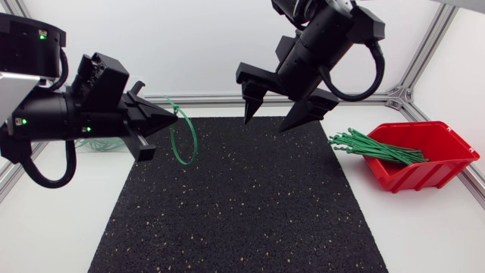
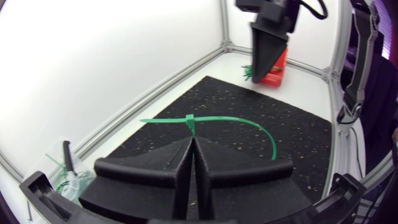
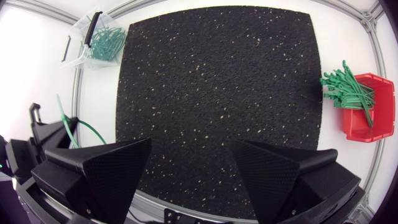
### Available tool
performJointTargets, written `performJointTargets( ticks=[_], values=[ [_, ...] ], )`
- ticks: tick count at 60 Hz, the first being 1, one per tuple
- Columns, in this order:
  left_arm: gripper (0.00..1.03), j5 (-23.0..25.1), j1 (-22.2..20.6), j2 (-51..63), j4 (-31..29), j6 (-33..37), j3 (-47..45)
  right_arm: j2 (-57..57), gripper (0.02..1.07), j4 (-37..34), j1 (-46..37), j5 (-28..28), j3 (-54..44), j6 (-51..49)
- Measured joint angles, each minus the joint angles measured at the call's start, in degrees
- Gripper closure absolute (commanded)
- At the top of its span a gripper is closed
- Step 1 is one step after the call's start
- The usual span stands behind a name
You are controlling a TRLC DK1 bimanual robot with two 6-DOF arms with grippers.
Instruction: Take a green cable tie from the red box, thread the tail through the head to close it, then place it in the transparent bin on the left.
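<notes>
While left fingers (image 2: pixel 155 169) pinch one tie (image 2: pixel 239 119), right fingers (image 3: pixel 112 171) gape

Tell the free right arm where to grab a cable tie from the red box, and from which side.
Grip an end sticking out past the red box rim toward the mat. The cable ties lie nearly flat, fanned, so the open right gripper probably does best coming down from above on the mat side, clear of the box walls.

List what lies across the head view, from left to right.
left gripper → looped cable tie → right gripper → bundle of green cable ties → red box
</notes>
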Motion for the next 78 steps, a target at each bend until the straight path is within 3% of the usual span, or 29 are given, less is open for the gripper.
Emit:
performJointTargets(
  ticks=[16, 23, 35, 53, 54, 56, 57, 58, 62, 63, 78],
  values=[
    [1.00, -8.2, 15.2, 13.9, 1.6, 2.0, 11.8, -0.6, 0.07, 4.9, -0.2, 12.3, -4.7, -3.3],
    [1.00, -11.3, 19.9, 20.1, 4.5, 2.2, 17.2, -2.1, 0.07, 7.7, -0.3, 17.2, -7.4, -4.6],
    [1.00, -18.6, 23.6, 26.4, 11.5, 3.0, 23.1, -5.9, 0.07, 11.1, -1.0, 21.3, -10.7, -5.5],
    [0.99, -25.0, 28.9, 36.8, 14.3, 3.2, 33.6, -12.1, 0.07, 13.1, -1.3, 24.9, -16.0, -5.7],
    [0.96, -25.0, 29.1, 37.2, 14.3, 3.2, 33.8, -12.4, 0.07, 13.2, -1.3, 24.9, -16.3, -5.7],
    [0.79, -25.4, 29.5, 37.9, 14.3, 3.2, 34.2, -12.9, 0.07, 13.4, -1.3, 25.1, -16.9, -5.7],
    [0.76, -25.6, 29.6, 38.2, 14.4, 3.2, 34.2, -13.2, 0.07, 13.5, -1.3, 25.1, -17.2, -5.8],
    [0.56, -26.3, 29.7, 38.5, 14.4, 3.2, 34.2, -13.4, 0.07, 13.6, -1.3, 25.1, -17.6, -5.8],
    [0.07, -28.3, 29.8, 39.3, 14.8, 3.2, 34.3, -14.2, 0.07, 13.6, -1.4, 25.2, -18.4, -5.8],
    [0.03, -28.4, 29.8, 39.5, 14.9, 3.2, 34.3, -14.4, 0.07, 13.6, -1.4, 25.2, -18.7, -5.8],
    [0.03, -33.1, 29.8, 41.2, 15.3, 3.7, 34.8, -17.9, 0.07, 13.7, -1.4, 25.5, -20.3, -5.8]
  ],
)
